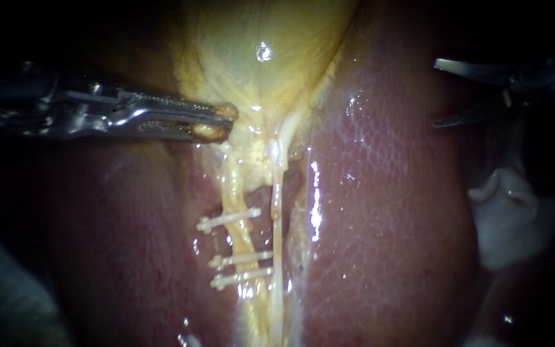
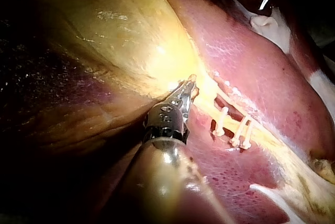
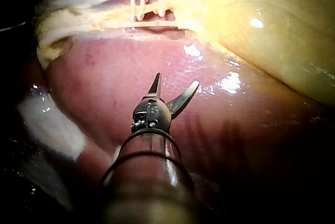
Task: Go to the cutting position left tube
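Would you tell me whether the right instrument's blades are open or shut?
Open: the right instrument has its two blades standing well apart with nothing between them, over the liver.

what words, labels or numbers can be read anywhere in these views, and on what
None can be read in any view.
Liver, gallbladder, clips: no writing on them.
Left instrument, right instrument: nothing legible on either.

Liver (image 1: 393, 231) w/ gallbladder (image 1: 258, 71) above, white lump (image 1: 502, 222) rt.
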`<state>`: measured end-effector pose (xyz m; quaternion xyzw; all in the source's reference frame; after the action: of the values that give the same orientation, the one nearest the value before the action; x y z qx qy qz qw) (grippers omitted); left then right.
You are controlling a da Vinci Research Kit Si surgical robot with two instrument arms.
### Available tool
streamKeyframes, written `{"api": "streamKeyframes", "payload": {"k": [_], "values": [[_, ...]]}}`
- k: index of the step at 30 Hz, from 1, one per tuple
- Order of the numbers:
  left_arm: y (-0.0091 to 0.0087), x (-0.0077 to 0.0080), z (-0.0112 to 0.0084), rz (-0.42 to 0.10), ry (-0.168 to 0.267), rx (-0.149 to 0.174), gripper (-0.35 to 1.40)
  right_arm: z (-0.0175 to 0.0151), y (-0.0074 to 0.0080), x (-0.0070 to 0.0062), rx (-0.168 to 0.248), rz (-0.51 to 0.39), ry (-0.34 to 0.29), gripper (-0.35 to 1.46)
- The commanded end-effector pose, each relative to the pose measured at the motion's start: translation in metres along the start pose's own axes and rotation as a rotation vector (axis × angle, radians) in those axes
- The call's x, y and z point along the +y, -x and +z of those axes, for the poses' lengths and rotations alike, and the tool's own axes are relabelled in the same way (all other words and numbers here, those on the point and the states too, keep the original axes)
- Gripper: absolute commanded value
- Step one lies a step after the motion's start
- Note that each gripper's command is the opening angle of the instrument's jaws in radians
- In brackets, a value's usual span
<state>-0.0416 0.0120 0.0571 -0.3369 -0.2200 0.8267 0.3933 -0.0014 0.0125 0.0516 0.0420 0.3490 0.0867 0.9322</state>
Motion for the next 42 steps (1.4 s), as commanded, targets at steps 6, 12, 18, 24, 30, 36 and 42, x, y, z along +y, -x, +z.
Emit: {"api": "streamKeyframes", "payload": {"k": [6, 12, 18, 24, 30, 36, 42], "values": [[-0.0003, -0.0002, -0.0021, -0.003, 0.004, -0.002, -0.35, 0.0, 0.0, 0.0, 0.0, 0.0, 0.0, 1.42], [-0.0014, -0.0013, -0.0079, -0.007, -0.04, 0.015, -0.35, 0.0, 0.0, 0.0, 0.002, 0.0, -0.002, 1.42], [-0.0017, -0.0018, -0.0095, -0.013, -0.051, 0.028, -0.35, 0.0001, -0.0001, -0.0001, 0.004, 0.0, -0.004, 1.42], [-0.0018, -0.0015, -0.0094, -0.014, -0.053, 0.028, -0.35, 0.0001, -0.0002, -0.0001, 0.009, 0.0, -0.011, 1.42], [-0.0018, -0.0014, -0.0094, -0.015, -0.054, 0.028, -0.35, 0.0004, -0.0005, -0.0004, 0.028, 0.001, -0.028, 1.42], [-0.0018, -0.0013, -0.0094, -0.015, -0.054, 0.029, -0.35, 0.0015, -0.0012, -0.0012, 0.057, 0.005, -0.058, 1.42], [-0.0018, -0.0013, -0.0094, -0.015, -0.054, 0.029, -0.35, 0.0034, -0.0021, -0.0028, 0.094, 0.042, -0.096, 1.43]]}}
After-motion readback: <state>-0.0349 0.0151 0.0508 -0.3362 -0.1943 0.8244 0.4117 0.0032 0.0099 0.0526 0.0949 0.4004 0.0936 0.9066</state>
